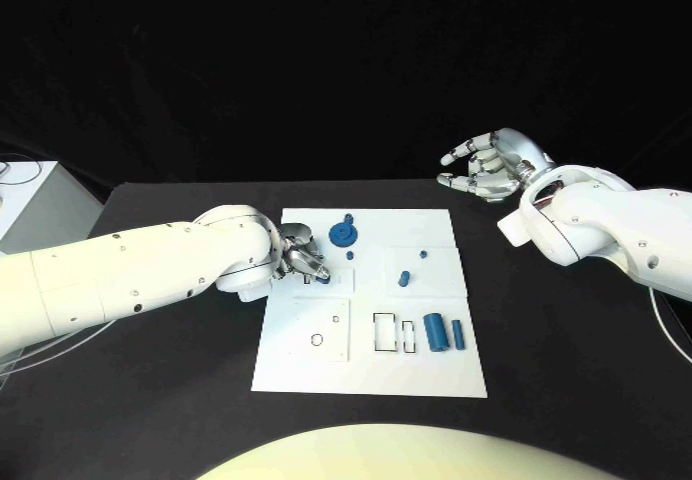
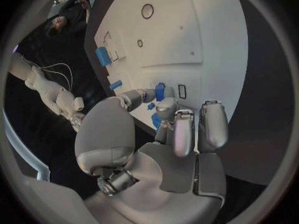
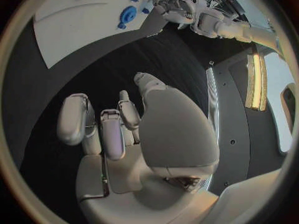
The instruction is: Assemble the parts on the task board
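My left hand was at the white board's left edge, fingertips pinching a small blue block over a slot. My right hand hung off-board, half-curled, empty. Gear and small pegs looked seated; two blue bars lay loose, so roughly halfway.

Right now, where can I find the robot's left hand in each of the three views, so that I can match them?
Head view: the left hand is at the left edge of the task board, fingers over it.
Left wrist view: the hand rises in the middle, fingertips at the board.
Right wrist view: it appears small, far across the table, at the board.
Shared landmark: the white task board.
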Motion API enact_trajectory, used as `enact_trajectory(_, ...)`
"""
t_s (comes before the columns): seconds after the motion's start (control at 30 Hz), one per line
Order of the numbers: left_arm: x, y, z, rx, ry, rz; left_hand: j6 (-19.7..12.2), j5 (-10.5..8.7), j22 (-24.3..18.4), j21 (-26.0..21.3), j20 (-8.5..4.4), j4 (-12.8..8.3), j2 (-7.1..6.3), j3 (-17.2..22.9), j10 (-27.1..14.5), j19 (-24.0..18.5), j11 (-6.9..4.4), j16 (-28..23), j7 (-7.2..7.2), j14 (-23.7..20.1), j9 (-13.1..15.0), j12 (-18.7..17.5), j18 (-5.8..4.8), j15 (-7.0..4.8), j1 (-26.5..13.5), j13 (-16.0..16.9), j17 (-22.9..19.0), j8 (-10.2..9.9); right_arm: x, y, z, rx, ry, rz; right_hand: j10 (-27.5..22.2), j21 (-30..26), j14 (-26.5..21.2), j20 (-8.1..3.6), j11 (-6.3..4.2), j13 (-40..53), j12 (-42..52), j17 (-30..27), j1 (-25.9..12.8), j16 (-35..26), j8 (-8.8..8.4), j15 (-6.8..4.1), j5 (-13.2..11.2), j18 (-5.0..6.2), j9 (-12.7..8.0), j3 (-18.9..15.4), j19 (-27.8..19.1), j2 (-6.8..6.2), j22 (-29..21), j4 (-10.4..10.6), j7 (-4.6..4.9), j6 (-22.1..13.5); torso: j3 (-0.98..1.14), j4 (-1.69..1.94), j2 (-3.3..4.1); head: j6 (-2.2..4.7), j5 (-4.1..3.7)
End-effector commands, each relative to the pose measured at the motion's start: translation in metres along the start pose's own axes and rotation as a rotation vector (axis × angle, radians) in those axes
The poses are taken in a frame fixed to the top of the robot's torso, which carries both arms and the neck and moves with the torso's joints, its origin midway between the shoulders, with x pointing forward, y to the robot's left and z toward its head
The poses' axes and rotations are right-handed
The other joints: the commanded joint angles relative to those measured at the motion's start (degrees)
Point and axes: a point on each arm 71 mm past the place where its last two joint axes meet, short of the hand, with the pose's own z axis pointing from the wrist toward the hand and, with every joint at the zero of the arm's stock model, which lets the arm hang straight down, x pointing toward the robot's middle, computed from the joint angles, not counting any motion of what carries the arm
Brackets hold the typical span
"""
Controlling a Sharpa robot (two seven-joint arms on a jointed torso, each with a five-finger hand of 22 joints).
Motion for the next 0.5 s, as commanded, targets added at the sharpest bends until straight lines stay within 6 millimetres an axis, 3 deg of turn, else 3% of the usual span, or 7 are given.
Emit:
enact_trajectory(0.03, 0.0023, -0.0014, 0.0001, 0.003, 0.021, 0.016, 3.07, 0.28, 0.05, 0.22, -0.15, -10.55, 0.67, 10.36, 0.33, 0.35, 0.0, 0.37, -2.53, 5.3, 4.85, 0.14, -0.69, -0.41, 0.01, -0.02, 13.04, 0.39, 0.0013, 0.0015, 0.0, -0.015, 0.01, -0.006, -0.22, -0.19, 2.67, -0.01, -0.01, -0.1, -0.37, 4.28, -0.44, -0.35, 0.26, 0.44, 0.37, 1.09, -0.08, 0.35, -0.32, -0.25, 0.54, 0.02, -0.03, -0.39, 0.01, 0.0, -0.06, -0.08, 0.0)
enact_trajectory(0.5, 0.0032, -0.0027, 0.0018, 0.002, 0.037, 0.026, 3.11, 0.17, 0.1, 0.26, -0.21, -10.5, 0.72, 10.29, 0.48, 0.39, -0.01, 0.4, -2.55, 5.31, 4.96, 0.24, -0.71, -0.43, -0.21, 0.18, 13.08, 0.39, 0.0019, 0.0015, 0.0004, -0.013, 0.013, -0.003, -0.22, -0.19, 2.67, -0.01, -0.01, -0.1, -0.37, 4.28, -0.44, -0.35, 0.26, 0.44, 0.37, 1.09, -0.08, 0.35, -0.32, -0.25, 0.54, 0.02, -0.03, -0.39, 0.04, -0.04, 0.0, -0.39, 0.28)
